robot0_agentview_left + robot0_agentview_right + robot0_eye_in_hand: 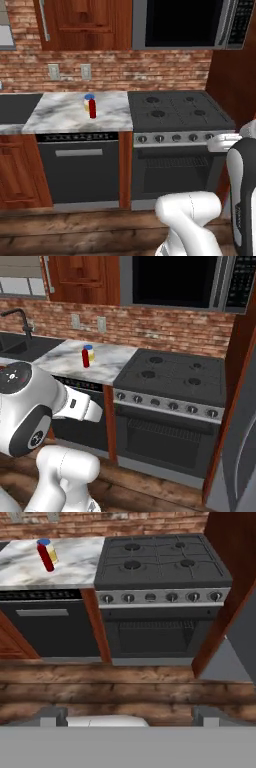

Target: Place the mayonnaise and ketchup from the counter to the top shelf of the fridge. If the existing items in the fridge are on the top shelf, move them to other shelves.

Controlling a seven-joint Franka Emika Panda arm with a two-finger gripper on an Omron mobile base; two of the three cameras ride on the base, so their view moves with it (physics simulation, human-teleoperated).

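Note:
On the white marble counter (65,112) the red ketchup (92,109) stands upright, touching or just in front of the blue-lidded mayonnaise (88,102). The right base view shows the ketchup (85,359) and mayonnaise (90,352) side by side on the counter (65,358). Seen from the hand, the ketchup (46,560) and mayonnaise (53,556) are far off at the upper left. My gripper (130,716) is open, empty, above the wooden floor and well short of the counter (75,559). A grey side of the fridge (242,456) shows at the right edge; its shelves are hidden.
A black stove (180,112) with an oven below sits right of the counter, and a dishwasher (77,167) is under it. A black sink (15,345) with a faucet lies to the left. A reddish wood panel (227,587) separates stove and fridge (240,642).

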